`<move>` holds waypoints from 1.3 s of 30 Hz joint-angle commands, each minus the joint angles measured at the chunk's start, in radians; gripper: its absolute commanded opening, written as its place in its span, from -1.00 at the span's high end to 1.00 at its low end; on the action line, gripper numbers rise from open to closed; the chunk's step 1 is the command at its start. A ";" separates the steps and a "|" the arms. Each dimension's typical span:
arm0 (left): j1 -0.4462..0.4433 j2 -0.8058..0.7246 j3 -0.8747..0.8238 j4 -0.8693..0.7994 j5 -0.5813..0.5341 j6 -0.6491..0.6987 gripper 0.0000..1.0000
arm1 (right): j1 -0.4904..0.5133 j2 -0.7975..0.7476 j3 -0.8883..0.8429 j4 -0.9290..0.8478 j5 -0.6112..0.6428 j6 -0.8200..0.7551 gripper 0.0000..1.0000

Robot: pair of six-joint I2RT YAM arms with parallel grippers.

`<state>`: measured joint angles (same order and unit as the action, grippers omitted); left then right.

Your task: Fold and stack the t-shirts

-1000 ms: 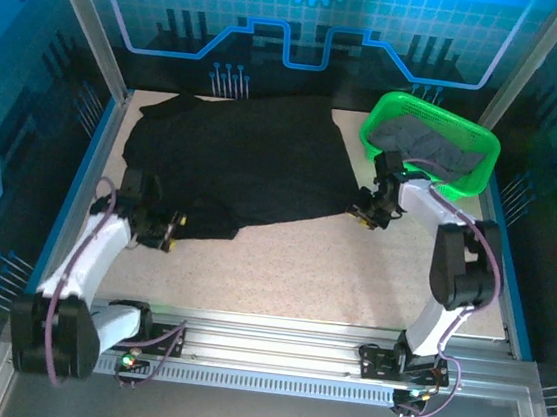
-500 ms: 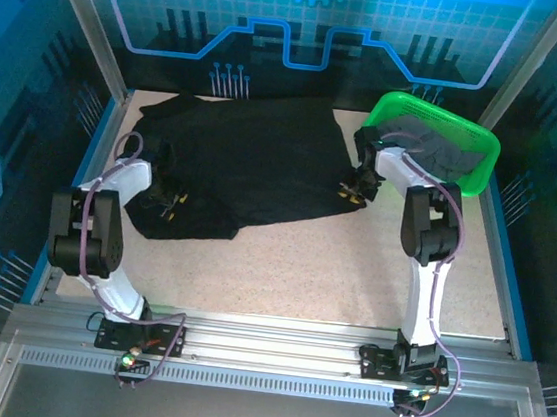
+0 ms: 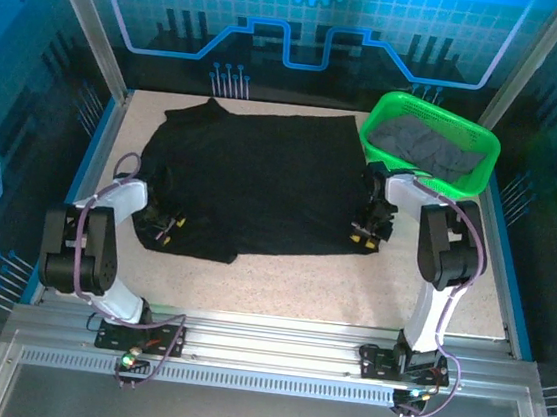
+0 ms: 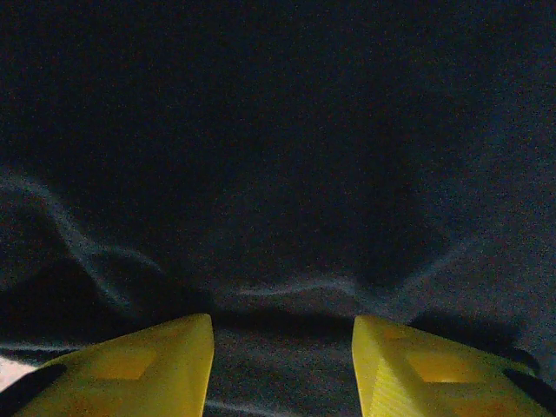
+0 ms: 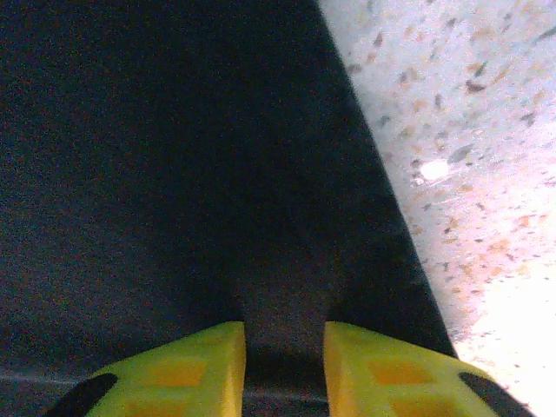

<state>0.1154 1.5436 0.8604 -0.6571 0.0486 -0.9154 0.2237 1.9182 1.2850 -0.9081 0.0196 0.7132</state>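
A black t-shirt (image 3: 261, 186) lies spread nearly flat across the back half of the table. My left gripper (image 3: 166, 224) sits at its near-left edge. In the left wrist view the yellow fingers (image 4: 156, 365) stand apart with black cloth (image 4: 278, 130) filling the gap, and wrinkles run toward the tips of the left gripper (image 4: 282, 326). My right gripper (image 3: 365, 230) is at the shirt's right edge. In the right wrist view the right gripper's fingers stand apart over the t-shirt (image 5: 174, 130). A dark grey t-shirt (image 3: 432, 145) lies crumpled in the basket.
The green mesh basket (image 3: 373, 129) stands at the back right, close behind the right arm. Bare speckled tabletop (image 3: 350, 287) runs along the front, and the tabletop (image 5: 486, 174) shows beside the shirt's right edge. Blue walls and metal posts enclose the table.
The shirt has been pulled flatter and squarer, its right edge drawn toward the near right. The right gripper moved nearer with that edge; the left gripper shifted slightly nearer along the left hem.
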 commanded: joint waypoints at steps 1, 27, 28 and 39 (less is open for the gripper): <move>0.006 -0.074 0.025 -0.056 0.021 0.027 0.05 | 0.001 -0.042 0.111 0.039 0.050 -0.042 0.30; -0.011 -0.253 0.014 -0.049 0.151 0.022 -0.04 | -0.090 0.697 1.246 0.076 0.157 0.063 0.35; -0.011 -0.252 0.012 -0.055 0.155 0.027 -0.04 | -0.092 0.693 1.246 0.083 0.131 0.051 0.35; -0.312 -0.154 0.037 -0.112 0.143 0.014 -0.11 | -0.036 0.481 1.051 0.082 -0.011 -0.032 0.28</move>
<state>-0.1055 1.3491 0.8749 -0.7055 0.2028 -0.9058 0.1802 2.5610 2.4252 -0.8345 0.0101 0.7116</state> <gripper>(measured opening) 0.552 0.357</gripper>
